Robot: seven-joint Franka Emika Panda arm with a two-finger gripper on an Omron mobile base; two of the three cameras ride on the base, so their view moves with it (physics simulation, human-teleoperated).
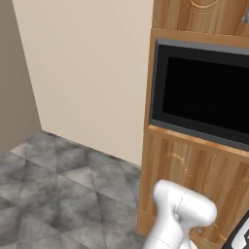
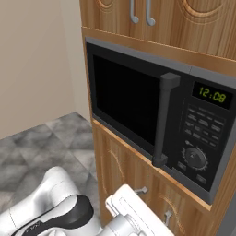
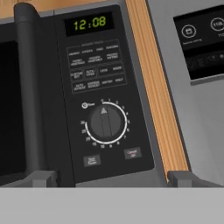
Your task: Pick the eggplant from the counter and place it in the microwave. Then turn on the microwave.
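The microwave point(image 2: 133, 103) is a dark grey box with a black glass door, set into a tall wooden cabinet point(image 1: 194, 170). Its door is shut, and the vertical bar handle point(image 2: 162, 120) lies against it. In the hand view I face its button panel point(image 3: 97, 72), with the green display point(image 3: 89, 23) reading 12:08 and the round dial point(image 3: 105, 123) below. My gripper point(image 3: 112, 179) is open just in front of the panel, with its fingertips point(image 3: 41, 178) spread wide below the dial and nothing between them. The eggplant and the counter are out of view.
To the right of the microwave, past a wooden strip, stands a grey appliance with a black touch panel point(image 3: 201, 43). Cabinet doors with metal handles point(image 2: 138, 14) sit above the microwave. To the left are a beige wall and grey tiled floor point(image 1: 58, 194).
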